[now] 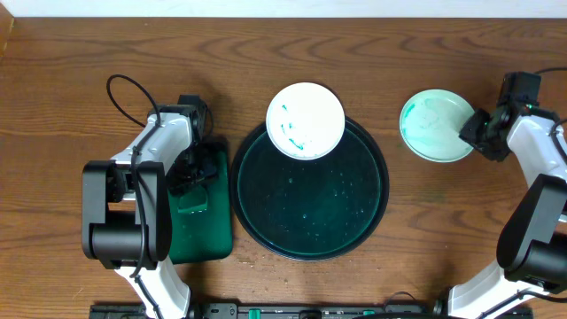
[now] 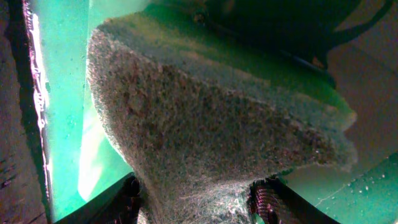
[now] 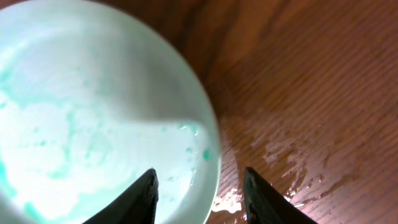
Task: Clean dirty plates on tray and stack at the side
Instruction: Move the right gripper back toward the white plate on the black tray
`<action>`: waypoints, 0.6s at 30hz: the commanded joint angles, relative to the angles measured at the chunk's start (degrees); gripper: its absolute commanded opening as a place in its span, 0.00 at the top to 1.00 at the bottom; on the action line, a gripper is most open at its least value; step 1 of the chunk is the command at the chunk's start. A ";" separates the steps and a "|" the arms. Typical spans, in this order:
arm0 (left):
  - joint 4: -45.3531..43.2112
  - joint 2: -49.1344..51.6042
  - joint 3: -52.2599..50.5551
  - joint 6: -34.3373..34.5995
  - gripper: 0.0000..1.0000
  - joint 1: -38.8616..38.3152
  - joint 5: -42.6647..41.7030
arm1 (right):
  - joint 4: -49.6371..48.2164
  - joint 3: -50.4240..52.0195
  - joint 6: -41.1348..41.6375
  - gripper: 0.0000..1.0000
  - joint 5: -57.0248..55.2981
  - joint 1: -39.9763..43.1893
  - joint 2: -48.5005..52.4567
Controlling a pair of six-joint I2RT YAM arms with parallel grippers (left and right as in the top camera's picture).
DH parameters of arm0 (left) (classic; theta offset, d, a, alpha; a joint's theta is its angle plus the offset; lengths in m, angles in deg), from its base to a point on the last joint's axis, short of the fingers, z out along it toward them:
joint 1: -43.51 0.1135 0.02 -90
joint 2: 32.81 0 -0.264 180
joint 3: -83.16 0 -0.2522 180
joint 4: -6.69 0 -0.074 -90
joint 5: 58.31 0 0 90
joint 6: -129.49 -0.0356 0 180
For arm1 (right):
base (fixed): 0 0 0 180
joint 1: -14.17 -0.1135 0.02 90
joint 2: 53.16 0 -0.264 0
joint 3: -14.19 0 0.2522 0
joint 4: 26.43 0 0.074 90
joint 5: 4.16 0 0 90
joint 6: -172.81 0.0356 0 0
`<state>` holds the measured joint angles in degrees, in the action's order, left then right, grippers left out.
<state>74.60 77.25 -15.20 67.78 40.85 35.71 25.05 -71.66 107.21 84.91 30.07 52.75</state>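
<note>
The right claw (image 3: 200, 171) stands partly open, one finger on each side of the rim of a green-smeared plate (image 1: 434, 127). This plate lies on the tabletop (image 1: 71, 106), right of the round tray (image 1: 310, 208). A second plate (image 1: 306, 120) rests on the tray's far rim. The left claw (image 2: 199, 202) grips a sponge (image 2: 205, 118) — above the small green tray (image 1: 205, 241).

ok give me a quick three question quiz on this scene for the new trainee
1. Pick one: relative to the tray, the left-hand plate lies A) flat in its middle, B) over its far rim, C) wholly off it.
2. True or false: the right tool has its jaws apart at the rim of the smeared plate.
3. Fill in: the left tool holds a ____.
Key: 1 B; 2 true; 3 sponge.
</note>
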 commanded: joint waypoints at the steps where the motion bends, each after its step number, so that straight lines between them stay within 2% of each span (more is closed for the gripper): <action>1: -0.55 1.16 -0.63 -0.17 0.38 -0.04 -1.92 | 2.97 -5.40 -5.38 0.58 2.10 -2.19 -1.11; 7: -0.50 1.16 -0.63 -0.20 0.38 -0.04 -1.92 | 12.50 -15.15 -16.92 0.53 2.12 -9.62 -6.86; 9: -0.50 1.16 -0.63 -0.20 0.38 -0.04 -1.92 | 15.56 -17.31 -21.05 0.46 2.51 -13.31 -8.68; 11: -0.50 1.16 -0.63 -0.17 0.38 -0.04 -1.92 | 17.99 -18.49 -24.28 0.43 2.54 -17.92 -10.29; 14: -0.50 1.16 -0.63 -0.20 0.38 -0.04 -1.92 | 19.45 -18.60 -24.90 0.51 1.99 -24.44 -11.58; 18: -0.48 1.16 -0.63 -0.22 0.38 -0.04 -1.92 | 19.74 -18.60 -23.23 0.54 2.05 -31.91 -11.06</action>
<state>74.58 77.23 -15.20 67.76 40.85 35.66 44.46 -89.98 85.12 86.99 1.04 40.66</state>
